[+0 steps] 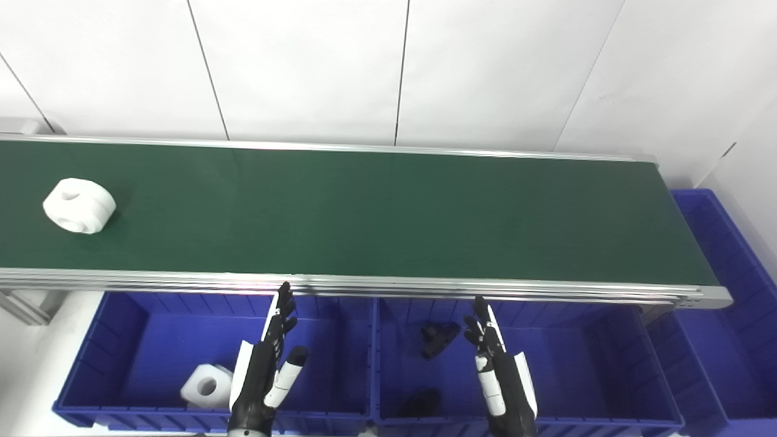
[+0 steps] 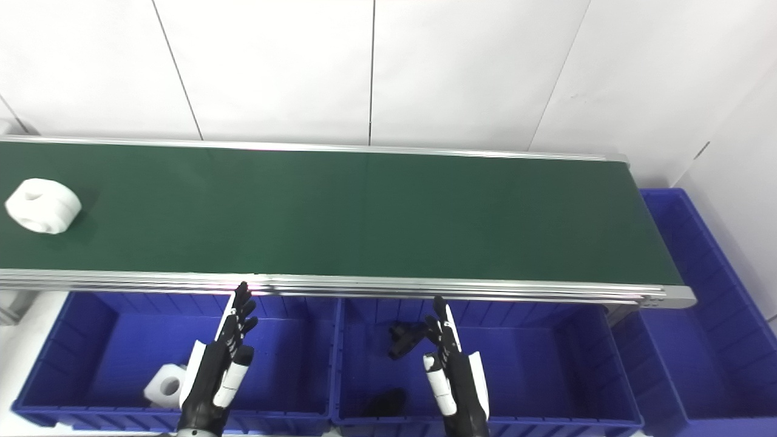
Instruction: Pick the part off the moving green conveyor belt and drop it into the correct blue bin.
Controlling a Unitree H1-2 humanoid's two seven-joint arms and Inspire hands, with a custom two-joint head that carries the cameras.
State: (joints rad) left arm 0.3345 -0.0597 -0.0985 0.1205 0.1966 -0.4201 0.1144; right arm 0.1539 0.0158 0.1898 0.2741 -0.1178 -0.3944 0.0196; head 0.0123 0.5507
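A white round part with a hole (image 1: 79, 205) lies on the green conveyor belt (image 1: 376, 212) at its far left end. My left hand (image 1: 264, 370) is open, fingers straight, held over the left blue bin (image 1: 121, 321), below the belt's near edge. My right hand (image 1: 501, 376) is open too, over the middle blue bin (image 1: 576, 352). Both hands are empty and far from the part on the belt.
The left bin holds a white part with a hole (image 1: 206, 385). The middle bin holds two black parts (image 1: 438, 338), one near the front (image 1: 419, 402). A third blue bin (image 1: 722, 285) stands at the belt's right end. White wall panels rise behind the belt.
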